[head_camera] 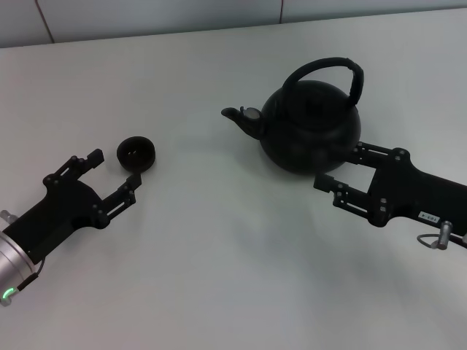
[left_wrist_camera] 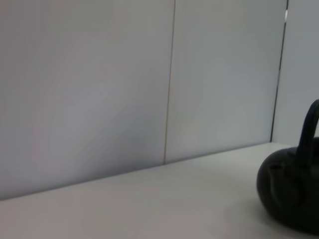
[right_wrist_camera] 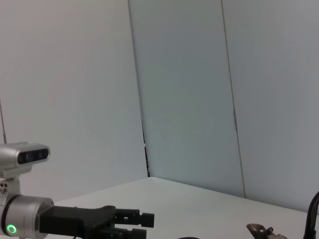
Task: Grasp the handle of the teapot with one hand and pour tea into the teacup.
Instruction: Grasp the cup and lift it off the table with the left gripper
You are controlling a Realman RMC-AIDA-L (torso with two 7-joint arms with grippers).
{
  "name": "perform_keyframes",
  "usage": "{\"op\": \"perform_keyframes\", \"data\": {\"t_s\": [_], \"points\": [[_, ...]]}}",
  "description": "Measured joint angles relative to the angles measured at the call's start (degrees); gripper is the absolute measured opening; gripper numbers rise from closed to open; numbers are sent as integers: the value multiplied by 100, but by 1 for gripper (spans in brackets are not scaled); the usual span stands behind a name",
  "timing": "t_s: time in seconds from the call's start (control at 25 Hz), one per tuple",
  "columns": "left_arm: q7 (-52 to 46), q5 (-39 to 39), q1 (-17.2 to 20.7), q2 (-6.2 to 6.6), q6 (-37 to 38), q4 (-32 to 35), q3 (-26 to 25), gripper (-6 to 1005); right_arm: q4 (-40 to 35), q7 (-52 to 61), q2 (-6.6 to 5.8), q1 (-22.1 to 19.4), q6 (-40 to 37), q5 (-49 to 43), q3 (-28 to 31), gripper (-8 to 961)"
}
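On my white bench (head_camera: 219, 277), the teapot (head_camera: 310, 131) sits right, the teacup (head_camera: 136, 153) left. My right gripper (head_camera: 337, 173), spread and empty, must rise to the handle (head_camera: 355, 80); the left gripper (head_camera: 113, 173) moves spread beside the cup.

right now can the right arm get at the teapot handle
Probably yes. The right end effector sits open beside the teapot, low against its body; the handle arches above with nothing over it, so the arm would need to lift first.
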Motion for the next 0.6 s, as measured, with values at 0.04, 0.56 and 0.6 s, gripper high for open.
{"op": "perform_keyframes", "data": {"t_s": [0.04,0.56,0.6], "points": [[0,0,0,0,0,0,0,781,0,0,0,4,1,0,0,542],[0,0,-207,-3,-533,-132,-42,782,0,0,0,28,13,0,0,542],[0,0,-302,-5,-680,-162,-59,782,0,0,0,28,13,0,0,542]]}}
